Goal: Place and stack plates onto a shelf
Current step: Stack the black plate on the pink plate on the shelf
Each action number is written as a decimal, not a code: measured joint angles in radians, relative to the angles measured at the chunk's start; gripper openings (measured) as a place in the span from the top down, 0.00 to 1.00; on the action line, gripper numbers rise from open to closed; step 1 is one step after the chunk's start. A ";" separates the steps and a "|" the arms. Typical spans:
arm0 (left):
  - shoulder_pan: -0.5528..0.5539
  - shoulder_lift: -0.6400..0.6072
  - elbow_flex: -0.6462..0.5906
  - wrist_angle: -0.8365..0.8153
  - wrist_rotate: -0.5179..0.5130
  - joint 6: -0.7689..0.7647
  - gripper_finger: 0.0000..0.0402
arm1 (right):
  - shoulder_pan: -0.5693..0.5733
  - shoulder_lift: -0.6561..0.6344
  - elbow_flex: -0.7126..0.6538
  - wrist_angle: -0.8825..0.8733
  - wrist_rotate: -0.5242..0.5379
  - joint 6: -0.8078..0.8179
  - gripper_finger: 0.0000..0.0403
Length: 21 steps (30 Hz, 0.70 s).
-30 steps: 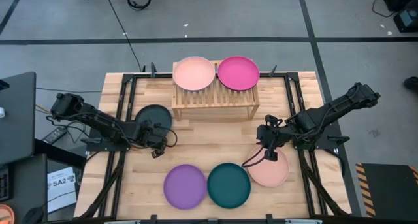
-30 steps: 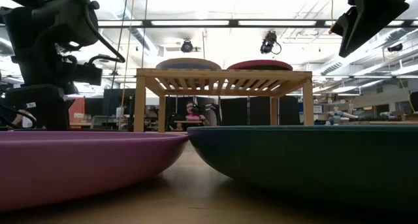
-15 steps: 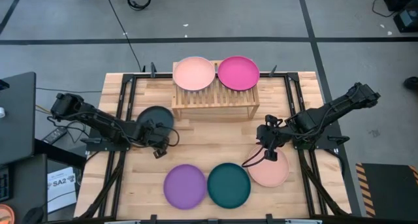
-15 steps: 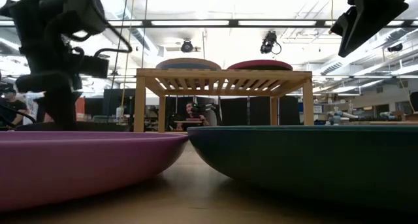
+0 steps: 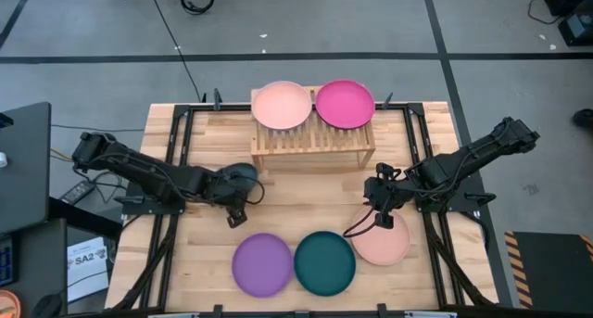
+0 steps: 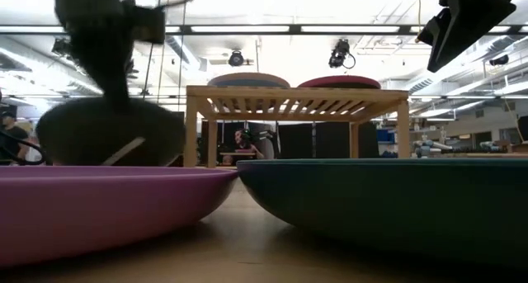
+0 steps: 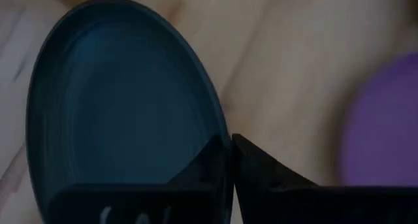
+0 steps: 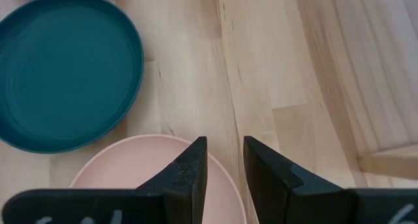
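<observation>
Charcoal plate (image 7: 124, 113) now lifted clear, clamped in left gripper (image 5: 237, 207); shelf (image 5: 313, 144) nudged right; right gripper (image 8: 222, 165) parted, idle

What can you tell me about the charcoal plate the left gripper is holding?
The charcoal plate is round, shallow and matte, with a raised rim and a dark blue-grey face. The left gripper is shut on its rim, one finger on each side. In the low view it is lifted off the table and tilted up on edge, left of the shelf. Its edge also appears to touch the shelf's left front leg.
</observation>
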 joint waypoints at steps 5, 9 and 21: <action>-0.001 0.000 0.103 -0.002 0.039 0.030 0.95 | 0.000 0.000 0.000 0.001 0.000 0.000 0.74; -0.008 0.000 0.171 -0.022 0.045 0.029 0.95 | 0.000 0.000 0.000 0.004 0.000 0.000 0.74; -0.048 0.000 0.296 -0.012 0.161 0.026 0.95 | 0.000 0.000 0.000 0.009 0.000 0.000 0.74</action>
